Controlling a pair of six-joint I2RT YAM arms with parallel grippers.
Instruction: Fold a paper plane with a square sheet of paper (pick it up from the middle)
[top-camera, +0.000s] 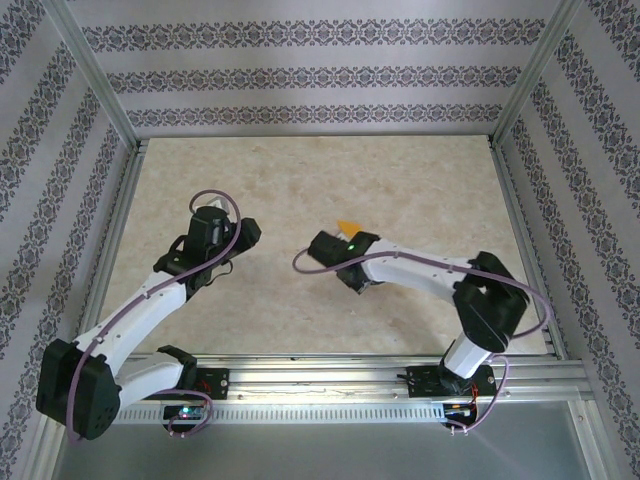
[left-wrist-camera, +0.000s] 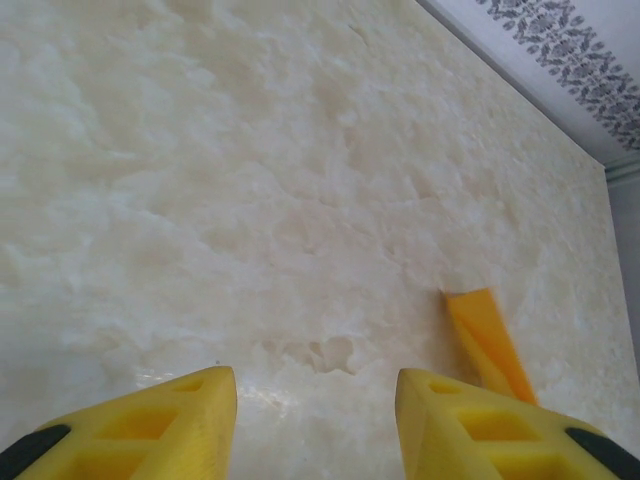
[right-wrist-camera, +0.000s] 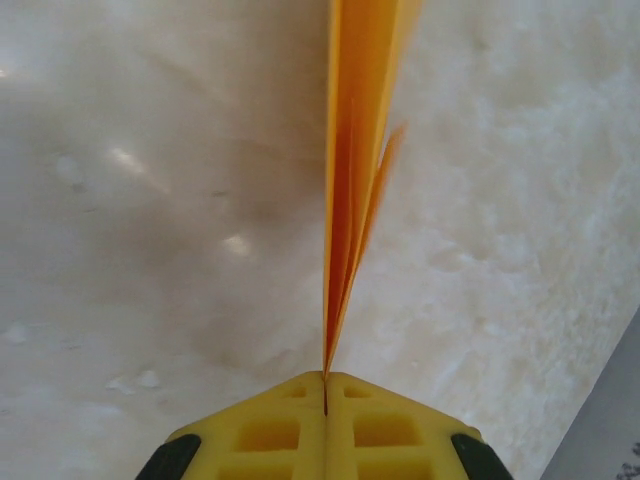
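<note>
The paper plane (right-wrist-camera: 352, 200), a single orange-yellow sheet already creased into several layers, is over the middle of the tabletop (top-camera: 300, 190), well away from every edge. On the left, the left gripper (left-wrist-camera: 315, 385) hangs well above bare tabletop with its two yellow fingers (left-wrist-camera: 180, 410) spread and nothing between them. The plane stands off to its right, near but apart, so this arm looks to be waiting for its part in the next crease. On the right, the right gripper (right-wrist-camera: 326, 385) is clenched on the folded layers, holding them edge-on and pointing away from it, probably to keep the folds pressed together. Whether the plane's lower edge touches the tabletop I cannot tell. Count: one paper plane, two grippers, two arms.
</note>
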